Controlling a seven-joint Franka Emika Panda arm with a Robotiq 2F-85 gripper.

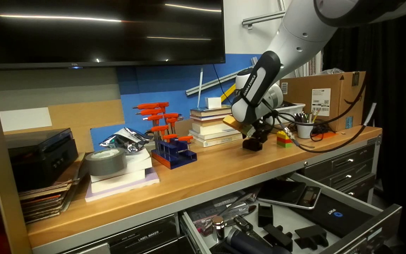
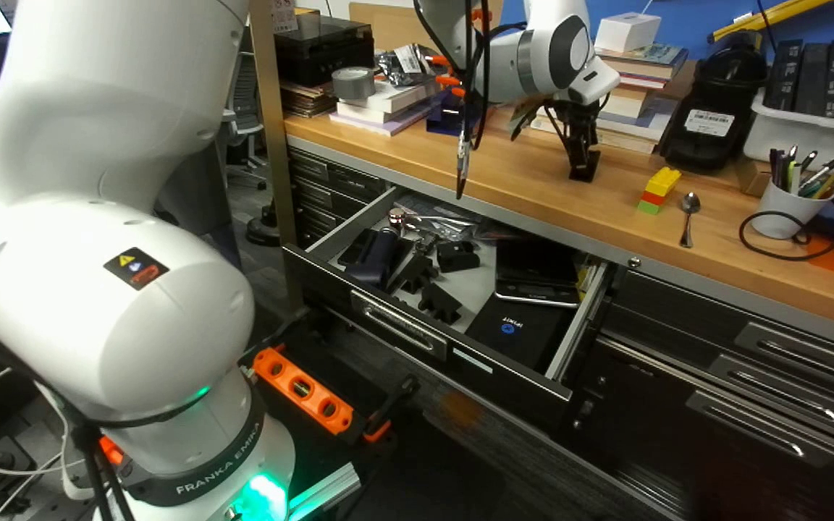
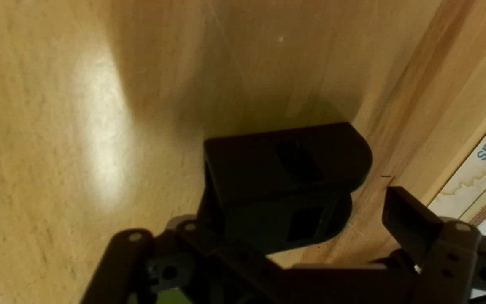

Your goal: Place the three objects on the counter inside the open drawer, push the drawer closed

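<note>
Gripper (image 3: 300, 215) before part-hidden black block (image 3: 251, 173)

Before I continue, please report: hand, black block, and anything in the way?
Hand open at black slotted block, not gripping. Toy-brick stack and spoon also on wooden counter. Drawer open; black parts inside may hinder placing.

Drawer (image 1: 368, 231) cut off in an exterior view, black block (image 3: 283, 166) partly behind gripper (image 3: 298, 215), box label (image 1: 320, 101) illegible

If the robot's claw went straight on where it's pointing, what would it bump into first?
Probably the black block under the gripper, or the wooden counter if its open jaws pass around the block; depth is hard to judge.
</note>
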